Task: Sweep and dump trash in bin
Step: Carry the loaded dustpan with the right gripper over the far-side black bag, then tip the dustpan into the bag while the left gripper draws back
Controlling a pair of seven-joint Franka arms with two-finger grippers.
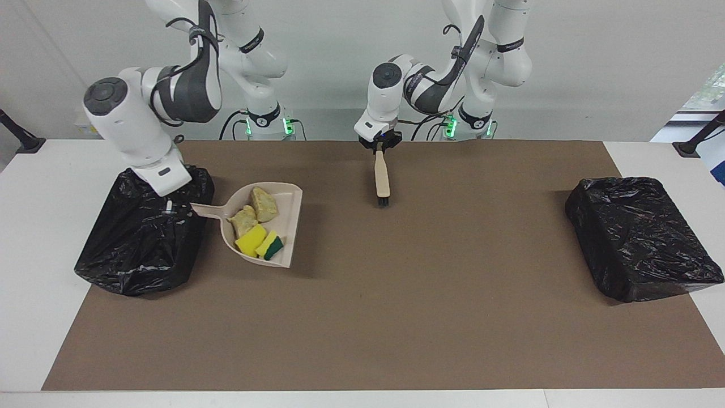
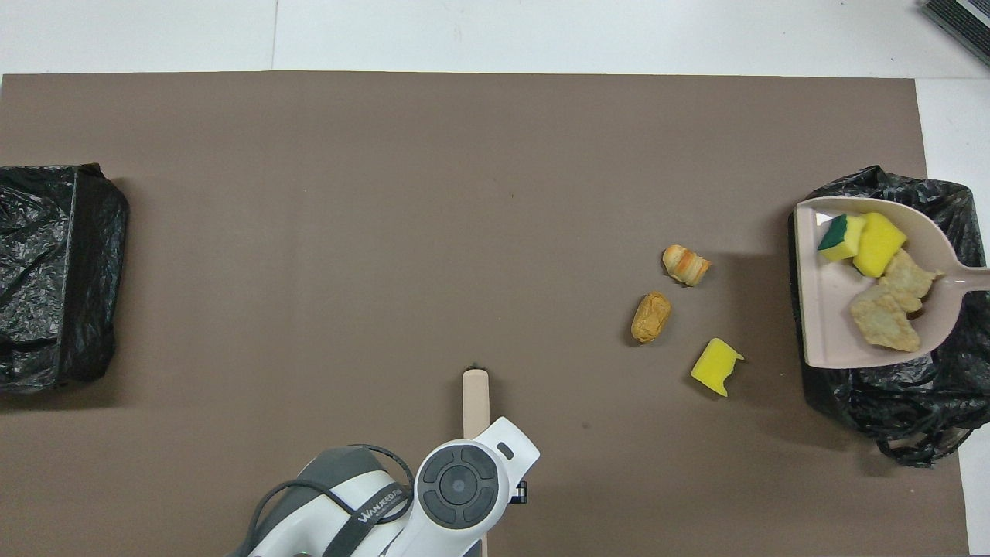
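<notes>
Right gripper (image 1: 169,211) is clamped tight on the handle end of the beige dustpan (image 1: 286,226), holding it up in the air; the overhead view places the pan over the edge of the black-bagged bin (image 1: 141,249) at the right arm's end of the table. Four pieces of the trash ride in the pan: two bread chunks (image 2: 882,321) side by side near the handle, a plain yellow sponge piece (image 2: 878,244), and a yellow sponge piece with a green face (image 2: 839,234) touching it. Three more pieces lie on the brown mat (image 1: 396,317) beside that bin, toward the middle of the table: a striped pastry roll (image 2: 686,264), a golden-brown bread piece (image 2: 651,317) near it, and a yellow sponge chunk (image 2: 715,366) nearest the robots. The three lie apart from one another, and the facing view does not show them. Left gripper (image 1: 380,146) sits low at the handle end of the beige brush (image 1: 382,175) – whether it grips the handle or has let go cannot be told. The brush points away from the robots, black bristles down at the mat. A second black-bagged bin (image 1: 640,238) stands at the left arm's end, well apart from everything else.
</notes>
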